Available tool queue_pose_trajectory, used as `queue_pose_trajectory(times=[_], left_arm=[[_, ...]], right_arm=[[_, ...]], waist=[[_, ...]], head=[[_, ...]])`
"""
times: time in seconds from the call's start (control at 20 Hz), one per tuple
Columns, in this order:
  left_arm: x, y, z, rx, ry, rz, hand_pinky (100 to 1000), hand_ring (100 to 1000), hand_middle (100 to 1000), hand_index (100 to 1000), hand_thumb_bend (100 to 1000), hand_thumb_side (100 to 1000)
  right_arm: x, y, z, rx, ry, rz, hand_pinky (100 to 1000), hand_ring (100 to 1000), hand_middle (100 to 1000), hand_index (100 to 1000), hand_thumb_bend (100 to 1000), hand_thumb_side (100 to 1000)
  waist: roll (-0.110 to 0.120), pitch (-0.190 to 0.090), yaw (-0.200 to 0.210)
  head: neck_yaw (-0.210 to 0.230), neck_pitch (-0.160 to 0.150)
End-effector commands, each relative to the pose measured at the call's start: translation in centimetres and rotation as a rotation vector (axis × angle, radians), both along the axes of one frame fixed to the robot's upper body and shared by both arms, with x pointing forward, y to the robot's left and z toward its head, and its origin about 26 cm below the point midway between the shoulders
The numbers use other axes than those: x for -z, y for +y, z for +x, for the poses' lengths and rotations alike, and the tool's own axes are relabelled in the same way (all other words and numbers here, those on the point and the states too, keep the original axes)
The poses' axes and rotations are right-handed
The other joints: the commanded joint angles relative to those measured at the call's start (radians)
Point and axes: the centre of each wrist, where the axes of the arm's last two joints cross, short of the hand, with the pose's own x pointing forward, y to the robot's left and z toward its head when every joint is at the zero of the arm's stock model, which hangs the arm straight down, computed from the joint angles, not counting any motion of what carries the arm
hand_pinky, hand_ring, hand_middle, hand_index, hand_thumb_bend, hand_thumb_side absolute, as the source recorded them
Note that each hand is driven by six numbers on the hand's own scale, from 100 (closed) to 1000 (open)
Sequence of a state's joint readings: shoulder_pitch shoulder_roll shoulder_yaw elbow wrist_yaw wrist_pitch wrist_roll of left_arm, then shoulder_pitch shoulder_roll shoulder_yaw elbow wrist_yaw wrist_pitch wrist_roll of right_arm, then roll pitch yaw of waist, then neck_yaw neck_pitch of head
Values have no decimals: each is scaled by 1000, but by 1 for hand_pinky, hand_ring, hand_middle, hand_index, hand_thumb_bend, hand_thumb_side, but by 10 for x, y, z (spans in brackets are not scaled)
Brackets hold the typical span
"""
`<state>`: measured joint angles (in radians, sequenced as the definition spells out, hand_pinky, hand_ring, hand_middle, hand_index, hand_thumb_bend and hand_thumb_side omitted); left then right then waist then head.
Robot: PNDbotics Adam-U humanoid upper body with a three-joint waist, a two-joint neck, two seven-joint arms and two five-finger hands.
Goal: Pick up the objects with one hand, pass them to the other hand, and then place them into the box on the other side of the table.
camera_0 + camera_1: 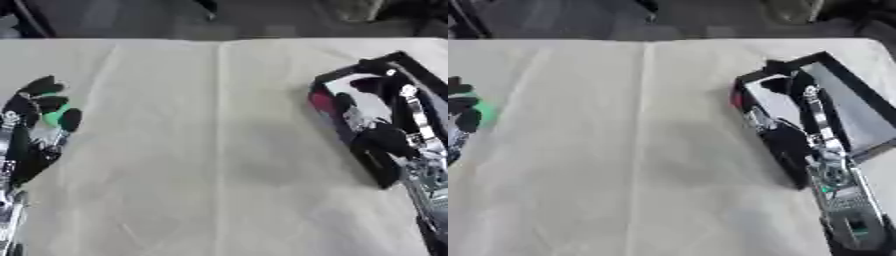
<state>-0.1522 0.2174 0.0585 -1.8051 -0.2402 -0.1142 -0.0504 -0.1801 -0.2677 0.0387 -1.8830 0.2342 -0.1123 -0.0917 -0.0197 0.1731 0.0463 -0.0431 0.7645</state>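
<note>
Open above a green object (56, 116), your left hand (35, 125) sits far left; its axis unreadable. Right hand (385, 135), fingers unclear, over the box (842, 107). Cream-clothed surface (210, 150).

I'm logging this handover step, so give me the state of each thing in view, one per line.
Left hand: at the table's left edge, fingers open above a green object.
Green object: on the table behind the left hand, mostly hidden.
Right hand: hovering above the box, fingers not clear.
Box: open, on the table's right side, set askew.
Table: covered with a pale cloth.
</note>
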Motion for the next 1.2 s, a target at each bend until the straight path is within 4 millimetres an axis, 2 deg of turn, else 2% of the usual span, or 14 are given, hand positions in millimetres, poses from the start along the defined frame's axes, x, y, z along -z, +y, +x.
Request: queue_pose_trajectory(times=[0.05, 0.85, 1.0, 1.2], left_arm=[[-11, 1, 1, -5, -39, 14, 805, 722, 750, 881, 553, 639], [-15, 3, 1, -22, -51, 27, 808, 725, 753, 879, 552, 638], [-29, 12, 1, -58, -89, 82, 810, 729, 755, 880, 562, 629], [-63, 41, -3, -131, -153, 287, 824, 738, 756, 880, 559, 606]], right_arm=[[-10, -1, 0, 8, -39, -9, 785, 729, 759, 842, 350, 393], [-10, -3, 1, 10, -39, -13, 786, 730, 760, 840, 355, 395], [-9, -4, 1, 11, -38, -18, 786, 730, 760, 840, 356, 396], [-8, -7, 1, 14, -31, -30, 786, 730, 758, 841, 359, 395]], waist=[[-5, 5, 2], [3, -16, -9], [7, -21, -7], [17, -32, -6]], head=[[4, 5], [0, 5], [5, 5], [2, 5]])
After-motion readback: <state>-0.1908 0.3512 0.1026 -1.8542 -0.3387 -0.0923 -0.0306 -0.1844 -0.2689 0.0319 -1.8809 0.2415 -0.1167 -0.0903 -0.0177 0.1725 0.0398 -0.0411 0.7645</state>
